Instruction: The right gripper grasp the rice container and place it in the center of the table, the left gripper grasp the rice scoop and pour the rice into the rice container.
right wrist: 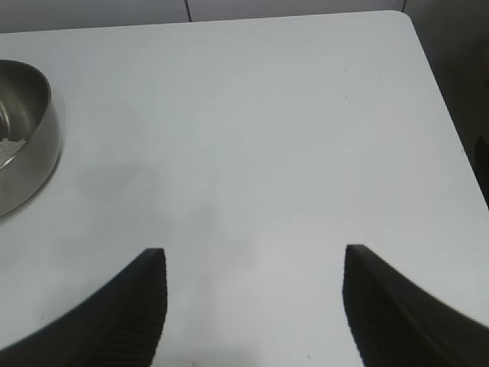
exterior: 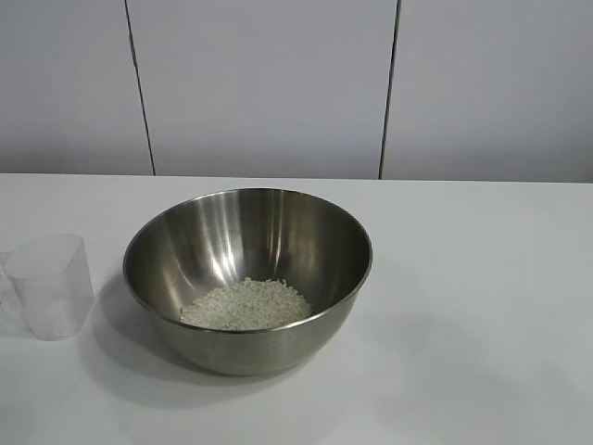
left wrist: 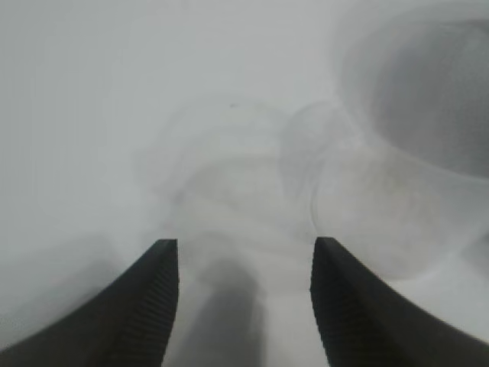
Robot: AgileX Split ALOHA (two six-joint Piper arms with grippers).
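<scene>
Spanning the whole scene, the table [exterior: 482, 278] is a plain white top bearing every item below.

Rice container [exterior: 248, 278]: large steel bowl, upright near the table's centre, rim level.

Rice scoop [exterior: 51, 286]: small frosted cup, upright on the table to the bowl's left, near it but apart; it looks empty.

Rice [exterior: 246, 305]: a low white heap on the bowl's floor, none seen spilled outside.

Left gripper [left wrist: 246, 248]: fingers apart, nothing between them, low over the table with the scoop just ahead, blurred; not touching it.

Right gripper [right wrist: 254, 256]: fingers apart and empty, over bare table well to the bowl's right, idle.

Judgement: pouring looks done and the scoop set down. To finish cleanly, the left gripper should back off straight, jaws kept wide, so neither finger clips the light cup or tips it toward the bowl.
</scene>
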